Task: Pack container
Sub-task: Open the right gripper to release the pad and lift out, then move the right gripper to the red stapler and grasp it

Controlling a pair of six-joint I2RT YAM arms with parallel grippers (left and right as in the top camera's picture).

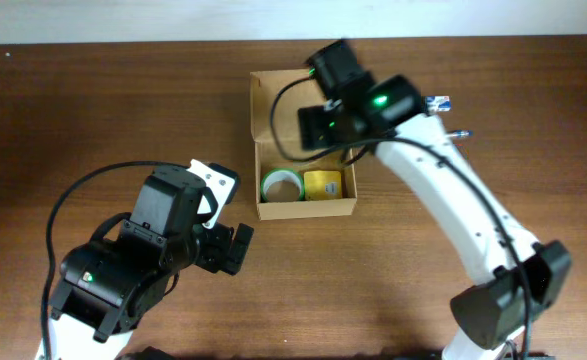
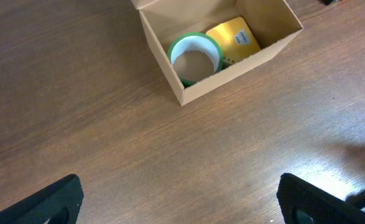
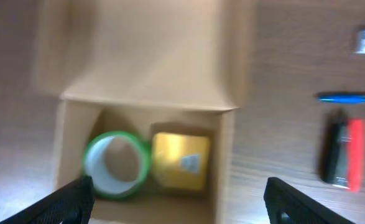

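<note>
The container (image 1: 308,209) is a brown cardboard box in the middle of the table, with its lid flap (image 1: 273,100) lying open at the back. Inside it lie a green tape roll (image 1: 282,185) and a yellow packet (image 1: 323,184) side by side. My right gripper (image 1: 318,125) hovers above the box's rear half. In the right wrist view it (image 3: 182,199) is open and empty over the roll (image 3: 117,163) and packet (image 3: 181,160). My left gripper (image 2: 181,202) is open over bare wood, in front of and left of the box (image 2: 244,65).
To the right of the box lie a blue pen (image 3: 350,97), a red and black marker (image 3: 347,152) and a small blue-white item (image 1: 438,102). The right arm's white links run from the front right towards the box.
</note>
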